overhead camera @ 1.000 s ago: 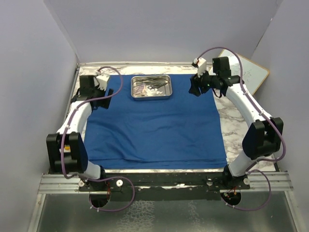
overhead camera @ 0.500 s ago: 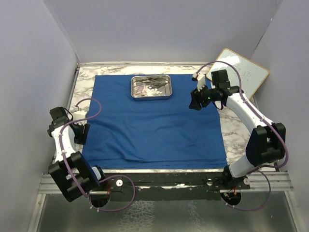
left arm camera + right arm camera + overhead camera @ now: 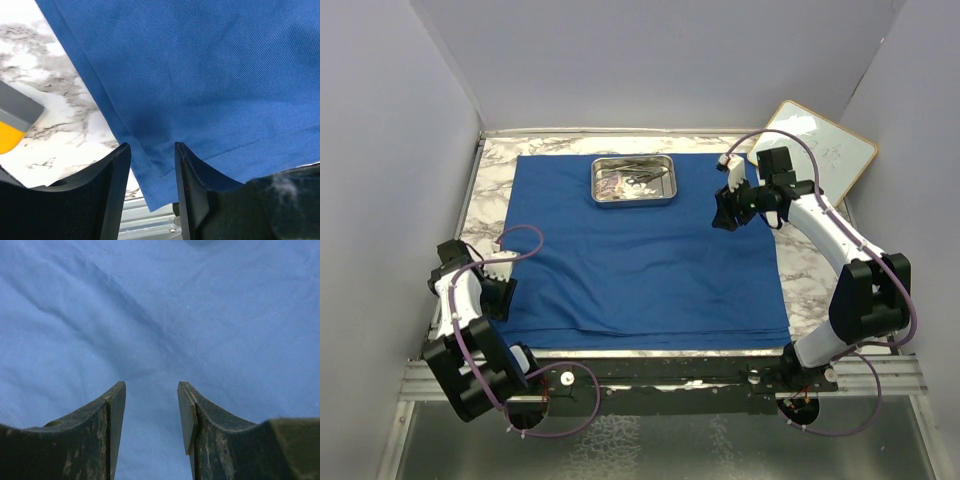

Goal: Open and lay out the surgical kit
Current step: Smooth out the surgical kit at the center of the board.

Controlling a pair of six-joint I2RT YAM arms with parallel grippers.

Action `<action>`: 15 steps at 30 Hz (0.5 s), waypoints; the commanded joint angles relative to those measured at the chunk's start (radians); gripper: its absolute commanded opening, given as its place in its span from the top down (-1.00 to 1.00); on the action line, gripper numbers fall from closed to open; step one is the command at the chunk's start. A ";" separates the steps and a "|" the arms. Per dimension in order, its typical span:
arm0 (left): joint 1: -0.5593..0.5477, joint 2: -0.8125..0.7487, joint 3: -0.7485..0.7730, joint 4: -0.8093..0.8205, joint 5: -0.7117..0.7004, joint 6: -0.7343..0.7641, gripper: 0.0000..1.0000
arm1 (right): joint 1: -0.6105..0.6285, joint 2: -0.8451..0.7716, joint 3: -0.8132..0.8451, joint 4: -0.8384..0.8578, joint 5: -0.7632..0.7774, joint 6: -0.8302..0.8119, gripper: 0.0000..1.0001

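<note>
Gripper on my left (image 3: 152, 150) hangs low over the near-left hem of the cloth (image 3: 210, 75). Its jaws are apart, with nothing between them, only the blue edge lying below. My right gripper (image 3: 151, 387) is likewise parted and empty, pointing down at a creased stretch of cloth on the far right, near the tray (image 3: 596, 182).

The cloth lies spread flat across the table (image 3: 810, 260), so I judge the opening part done. The tray sits on it at the far middle, with the tools (image 3: 632, 180) heaped inside, too small to tell apart. Laying them out on the cloth looks like all that is left.

My left arm is folded tight by its base at the near-left corner, wrist turned toward the cloth. My right arm reaches forward, elbow bent, forearm angled inward toward the tray.
</note>
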 commanded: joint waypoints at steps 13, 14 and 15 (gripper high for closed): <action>0.005 0.065 -0.027 0.020 -0.038 0.028 0.29 | 0.000 0.003 -0.029 0.035 0.001 -0.023 0.11; 0.005 0.069 -0.027 0.023 -0.041 0.028 0.30 | 0.000 0.002 -0.029 0.035 0.000 -0.023 0.11; 0.006 0.072 -0.027 0.025 -0.042 0.027 0.30 | 0.000 0.003 -0.030 0.035 -0.002 -0.023 0.11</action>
